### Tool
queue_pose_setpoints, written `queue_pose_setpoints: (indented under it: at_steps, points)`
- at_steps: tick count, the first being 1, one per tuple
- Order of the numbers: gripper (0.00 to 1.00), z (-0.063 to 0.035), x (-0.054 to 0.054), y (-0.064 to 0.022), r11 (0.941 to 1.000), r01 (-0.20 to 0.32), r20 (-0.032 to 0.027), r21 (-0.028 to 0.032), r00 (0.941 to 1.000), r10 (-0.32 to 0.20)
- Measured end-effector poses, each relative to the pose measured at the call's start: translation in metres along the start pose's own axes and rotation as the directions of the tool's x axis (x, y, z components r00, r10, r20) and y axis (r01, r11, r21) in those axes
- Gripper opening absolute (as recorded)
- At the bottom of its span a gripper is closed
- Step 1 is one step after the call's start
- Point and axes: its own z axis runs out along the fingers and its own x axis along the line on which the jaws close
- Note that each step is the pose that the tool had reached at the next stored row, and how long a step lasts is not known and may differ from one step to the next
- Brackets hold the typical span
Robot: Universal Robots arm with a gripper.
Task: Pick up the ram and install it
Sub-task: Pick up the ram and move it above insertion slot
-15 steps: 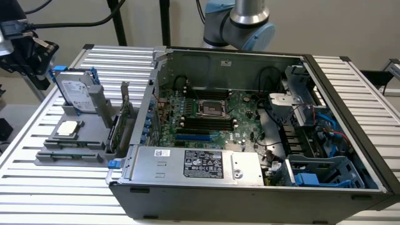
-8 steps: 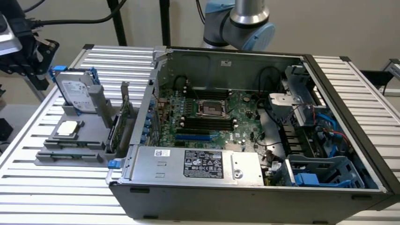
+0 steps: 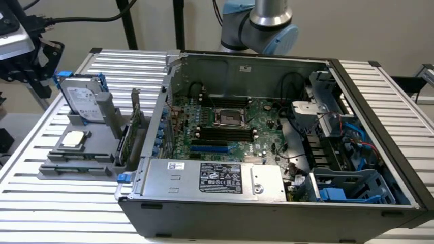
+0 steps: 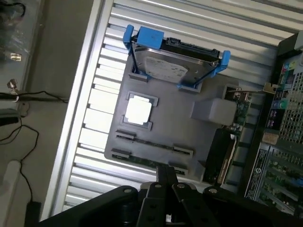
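Hanging over the outer edge of the grey parts tray (image 4: 175,124), the pincer (image 4: 166,174) has its two fingers pressed together with nothing between them. The ram (image 4: 139,161), a thin green stick, stands on edge in the tray's outermost slot, with small grey clips at each end. In the wrist view the fingertips overlap one end of it. They do not touch it but are well above it.

A second slot runs parallel just beyond. Past that, the square silver processor (image 4: 138,111) sits in its own recess. Further on, the hard drive (image 4: 170,68) stands in a blue bracket. An expansion card (image 3: 130,137) stands on edge along the tray's side nearest the computer case (image 3: 271,206).

Tray and case both rest on a slatted aluminium table (image 3: 61,216). The case is open on top, with the motherboard (image 3: 230,122) exposed. The arm (image 3: 268,23) rises behind the case, in front of a pale wall (image 3: 366,30).
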Motion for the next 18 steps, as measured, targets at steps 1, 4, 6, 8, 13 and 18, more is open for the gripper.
queue_pose_setpoints:
  at_steps: [1, 4, 6, 8, 13, 18]
  points:
    - [0.11, 0.0000, 0.0000, 0.0000, 0.9998, 0.018, -0.0008, 0.0005, 0.9998, -0.018]
    - [0.11, 0.0000, 0.0001, 0.0000, 0.9974, 0.072, -0.0032, 0.0017, 0.9974, -0.072]
    - [0.11, 0.0000, 0.0001, 0.0000, 0.9941, 0.109, -0.0048, 0.0025, 0.9941, -0.109]
    - [0.11, 0.0000, 0.0001, 0.0000, 0.9893, 0.146, -0.0065, 0.0032, 0.9893, -0.146]
    - [0.11, 0.0001, 0.0001, 0.0000, 0.9723, 0.234, -0.0106, 0.0046, 0.9722, -0.234]
    - [0.11, 0.0001, 0.0002, 0.0000, 0.9468, 0.322, -0.0148, 0.0055, 0.9468, -0.322]
